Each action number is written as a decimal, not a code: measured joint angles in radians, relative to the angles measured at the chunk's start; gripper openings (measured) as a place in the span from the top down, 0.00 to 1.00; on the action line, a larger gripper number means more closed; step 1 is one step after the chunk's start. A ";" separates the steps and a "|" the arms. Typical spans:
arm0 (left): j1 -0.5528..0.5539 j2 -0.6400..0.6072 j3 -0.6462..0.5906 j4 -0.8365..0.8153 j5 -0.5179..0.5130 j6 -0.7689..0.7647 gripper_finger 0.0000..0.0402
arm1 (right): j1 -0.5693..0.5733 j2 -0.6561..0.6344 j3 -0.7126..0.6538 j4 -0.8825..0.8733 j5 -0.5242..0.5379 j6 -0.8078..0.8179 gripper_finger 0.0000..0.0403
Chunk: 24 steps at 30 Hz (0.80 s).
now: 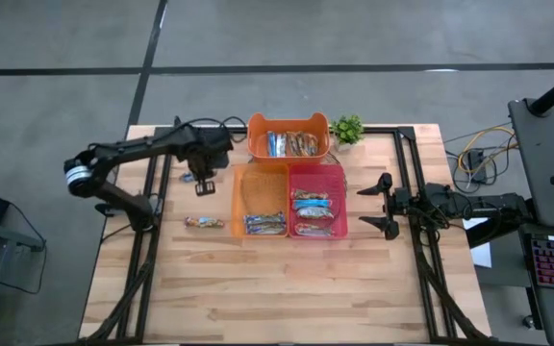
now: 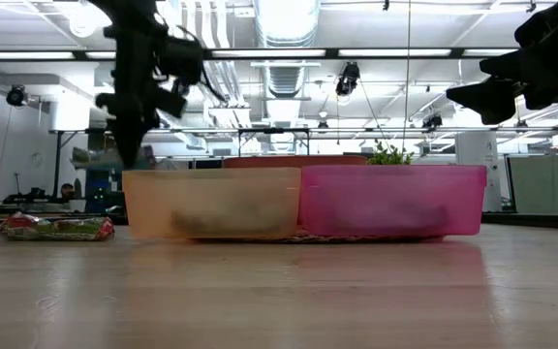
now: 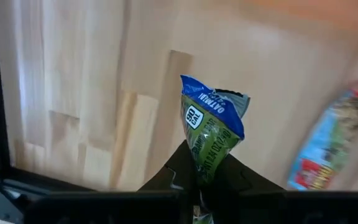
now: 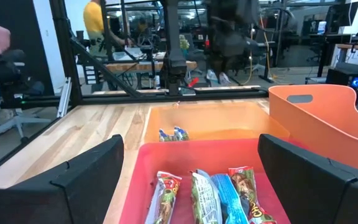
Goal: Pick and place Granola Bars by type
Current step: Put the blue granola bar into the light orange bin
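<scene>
across the middle of the wooden table (image 1: 287, 288) the sorting looked well advanced but unfinished: the pink bin (image 1: 317, 200) held several granola bars (image 1: 312, 213), the pale orange bin (image 1: 261, 198) next to it held a blue-wrapped pair (image 1: 264, 224) at its near end, and the deeper orange bin (image 1: 289, 135) beyond them also carried a handful. left to do, as far as could be seen, were a bar with red on its wrapper (image 1: 204, 222) lying on the wood to the left of the pale orange bin and the one in hand. the left gripper (image 1: 196, 171) hung over the table just left of the bins, its fingers clamped tight on a green and blue bar (image 3: 211, 127) that stood up between them, lifted clear of the wood, so a drop into a bin was judged to be next. the right gripper (image 1: 381, 204) waited beside the pink bin on the right, fingers spread wide and holding nothing.
</scene>
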 joint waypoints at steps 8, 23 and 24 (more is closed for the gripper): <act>-0.240 -0.108 -0.029 -0.139 0.000 -0.228 0.99 | 0.000 0.000 0.000 0.000 0.000 0.001 0.11; -0.724 -0.072 0.034 -0.175 0.045 -0.609 0.99 | 0.000 -0.001 0.000 0.000 0.000 0.001 0.11; -0.734 -0.053 0.055 -0.177 0.045 -0.610 0.99 | 0.000 -0.001 0.000 0.000 0.000 -0.001 0.11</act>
